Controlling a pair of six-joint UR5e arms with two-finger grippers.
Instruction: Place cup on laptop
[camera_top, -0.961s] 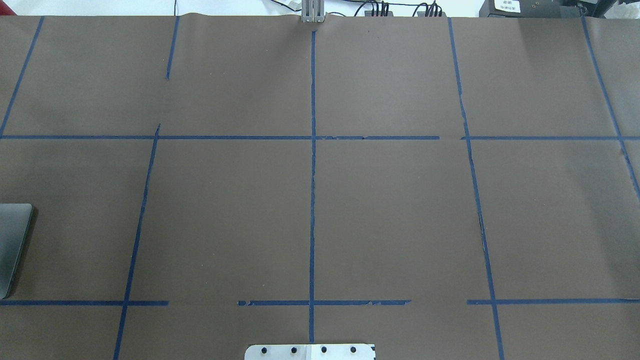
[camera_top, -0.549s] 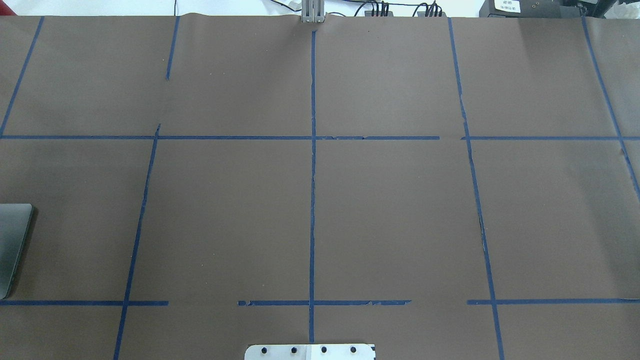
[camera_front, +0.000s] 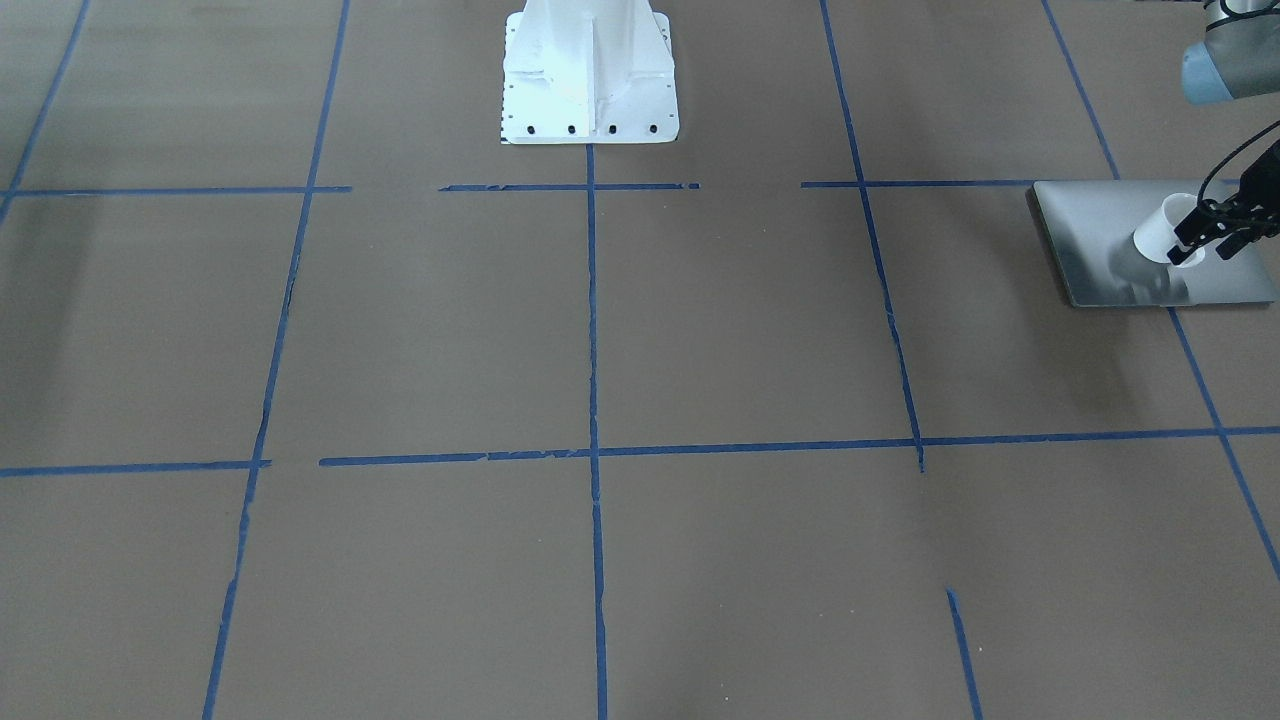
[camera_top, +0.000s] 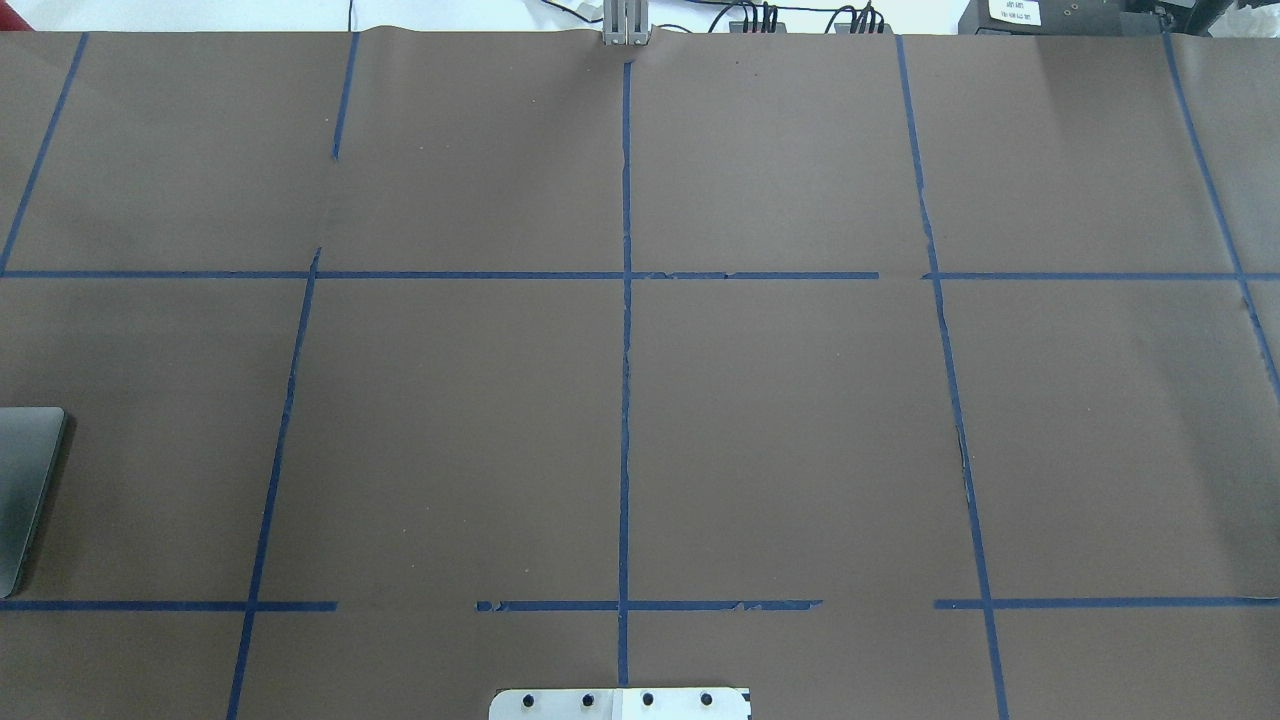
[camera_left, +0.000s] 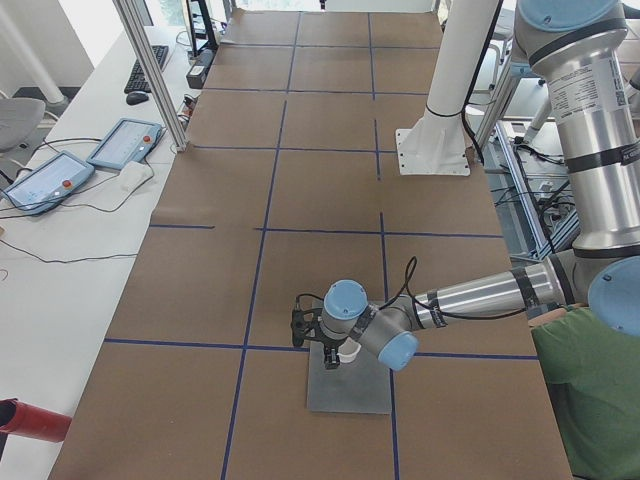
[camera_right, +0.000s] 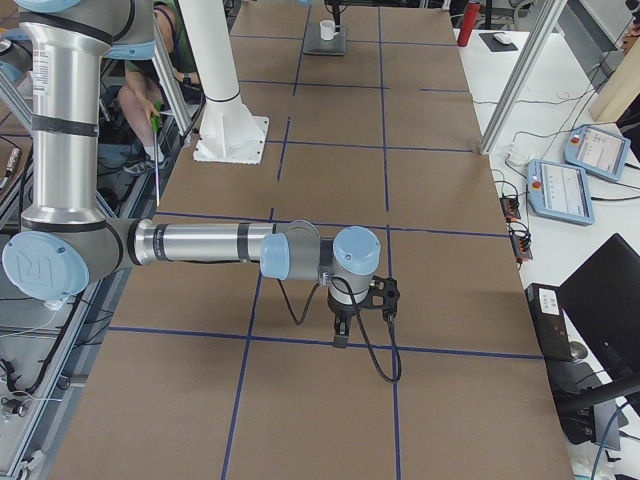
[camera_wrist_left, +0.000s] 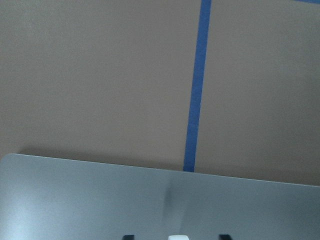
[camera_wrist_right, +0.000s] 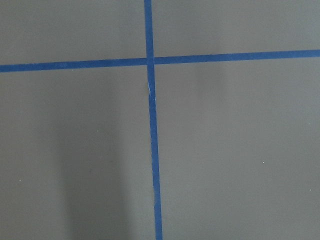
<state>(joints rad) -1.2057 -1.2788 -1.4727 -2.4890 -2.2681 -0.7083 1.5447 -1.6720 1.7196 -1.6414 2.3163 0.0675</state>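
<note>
The silver-grey laptop (camera_front: 1100, 230) lies flat at the table's end on my left; it also shows in the exterior left view (camera_left: 350, 390), in the left wrist view (camera_wrist_left: 90, 200), and as one corner in the overhead view (camera_top: 22, 490). The small white cup (camera_front: 1158, 232) is over the lid, near its middle. My left gripper (camera_front: 1208, 230) is opening around the cup. The left wrist view shows only a sliver of the cup (camera_wrist_left: 178, 236) between the two fingertips (camera_wrist_left: 128, 236). I cannot tell whether the cup touches the lid. My right gripper (camera_right: 362, 310) hangs low over bare table; it is open.
The white robot base (camera_front: 590, 70) stands at the table's middle on the robot's side. Blue tape lines grid the brown table cover (camera_top: 800, 420). An operator in green (camera_left: 590, 400) sits beside the left arm. Pendants (camera_left: 120, 145) and a metal post (camera_left: 150, 70) line the far edge.
</note>
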